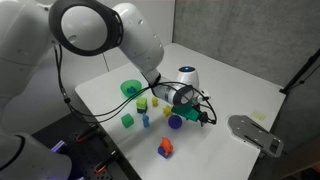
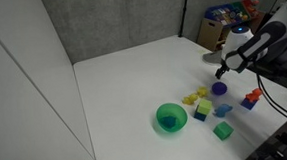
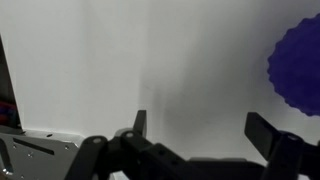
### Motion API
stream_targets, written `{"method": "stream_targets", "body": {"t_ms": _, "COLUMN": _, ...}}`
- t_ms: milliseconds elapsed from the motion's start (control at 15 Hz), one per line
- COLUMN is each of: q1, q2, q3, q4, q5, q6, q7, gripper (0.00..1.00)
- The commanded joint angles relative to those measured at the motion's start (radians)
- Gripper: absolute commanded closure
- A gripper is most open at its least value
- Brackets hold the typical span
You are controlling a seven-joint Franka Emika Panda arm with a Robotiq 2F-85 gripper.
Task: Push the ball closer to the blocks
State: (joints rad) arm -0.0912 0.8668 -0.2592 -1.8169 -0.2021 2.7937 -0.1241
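Note:
The ball (image 1: 175, 122) is a small purple-blue sphere on the white table; it also shows in the other exterior view (image 2: 219, 87) and at the right edge of the wrist view (image 3: 300, 55). The blocks, green (image 1: 128, 121), yellow (image 1: 143, 103) and blue (image 1: 146, 122), lie just beyond it toward the green bowl; in an exterior view they lie around (image 2: 202, 109). My gripper (image 1: 200, 116) (image 2: 223, 69) hangs low, close beside the ball on the side away from the blocks. Its fingers (image 3: 205, 130) are open and empty, with the ball outside them.
A green bowl (image 1: 131, 89) (image 2: 170, 116) stands past the blocks. A red-orange toy figure on a blue block (image 1: 165, 147) (image 2: 251, 99) lies apart near the table's edge. A grey object (image 1: 255, 133) sits on the table's edge. Boxes (image 2: 225, 25) stand behind the table.

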Motion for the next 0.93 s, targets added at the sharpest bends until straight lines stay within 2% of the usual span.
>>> {"method": "stream_targets", "body": {"t_ms": 0, "q1": 0.016, "q2": 0.046, "q3": -0.01, "q4": 0.05, "q5": -0.02, "q6": -0.009, "q7": 0.033, "gripper": 0.0}}
{"method": "stream_targets", "body": {"t_ms": 867, "q1": 0.028, "q2": -0.129, "q3": 0.01, "q4": -0.195, "q5": -0.043, "q6": -0.046, "q7": -0.017, "gripper": 0.0}}
